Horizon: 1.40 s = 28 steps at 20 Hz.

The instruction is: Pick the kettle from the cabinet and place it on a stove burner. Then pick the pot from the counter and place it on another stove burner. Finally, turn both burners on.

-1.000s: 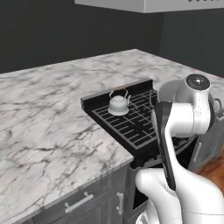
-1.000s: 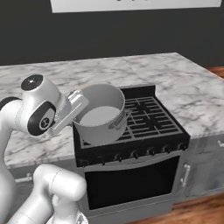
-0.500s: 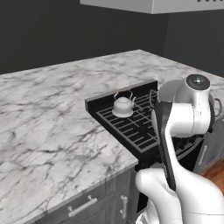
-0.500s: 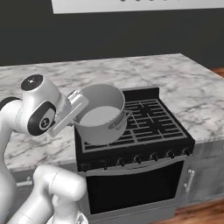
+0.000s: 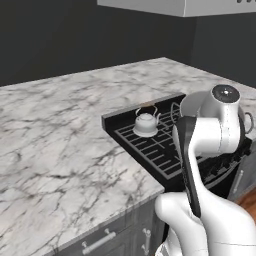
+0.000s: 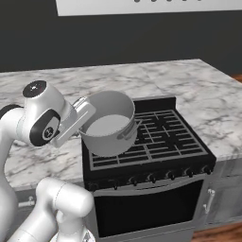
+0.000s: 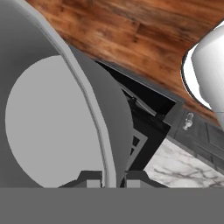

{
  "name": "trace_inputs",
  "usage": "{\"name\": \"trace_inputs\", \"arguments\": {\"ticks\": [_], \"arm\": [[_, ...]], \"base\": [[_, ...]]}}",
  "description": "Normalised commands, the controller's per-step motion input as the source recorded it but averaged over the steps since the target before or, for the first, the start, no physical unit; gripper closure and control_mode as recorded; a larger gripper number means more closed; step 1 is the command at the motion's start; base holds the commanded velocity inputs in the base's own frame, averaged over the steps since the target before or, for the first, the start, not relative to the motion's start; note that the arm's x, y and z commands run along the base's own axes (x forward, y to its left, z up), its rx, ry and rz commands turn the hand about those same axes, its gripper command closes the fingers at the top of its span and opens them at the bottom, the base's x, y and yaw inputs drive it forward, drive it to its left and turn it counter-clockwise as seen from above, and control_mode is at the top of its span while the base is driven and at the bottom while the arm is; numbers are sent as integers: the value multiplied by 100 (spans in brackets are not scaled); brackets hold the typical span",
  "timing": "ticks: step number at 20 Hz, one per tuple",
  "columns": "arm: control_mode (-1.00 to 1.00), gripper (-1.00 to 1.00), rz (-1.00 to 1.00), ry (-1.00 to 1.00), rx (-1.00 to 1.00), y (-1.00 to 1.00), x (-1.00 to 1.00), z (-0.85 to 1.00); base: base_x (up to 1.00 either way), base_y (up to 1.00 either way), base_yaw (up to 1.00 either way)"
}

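While the two small dark fingertips of the gripper (image 7: 109, 176) are pinching the thin rim of the wide matte grey metal pot (image 6: 109, 124), one tip inside the wall and one outside, the pot is hanging in the air tilted, so it's clamped on the pot for sure. In the right base view its open mouth is facing up and back toward the arm, its axis is leaning rather than standing upright, and one small side handle is poking out toward the cooktop. It's hovering over the front left part of the black square-grid stove grates (image 6: 160, 137), not resting on them as far as I can tell. The small rounded silvery-white kettle (image 5: 146, 121) is already sitting upright on a back burner, well apart from the pot. The grates right of the pot are looking open, and the white grey-veined marble counter (image 5: 65, 135) is spreading wide beside the cooktop.
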Motion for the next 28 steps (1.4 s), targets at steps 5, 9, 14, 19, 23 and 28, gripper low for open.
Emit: {"name": "trace_inputs", "arguments": {"ticks": [5,9,14,19,23,28], "arm": [[100,100,0,0,0,0,0,0],[100,100,0,0,0,0,0,0],[-100,100,0,0,0,0,0,0],[-100,100,0,0,0,0,3,0],[-100,100,0,0,1,-1,14,0],[-100,100,0,0,1,-3,29,0]], "base": [[23,2,1],[10,0,0],[0,0,0],[0,0,0],[0,0,0],[0,0,0]]}}
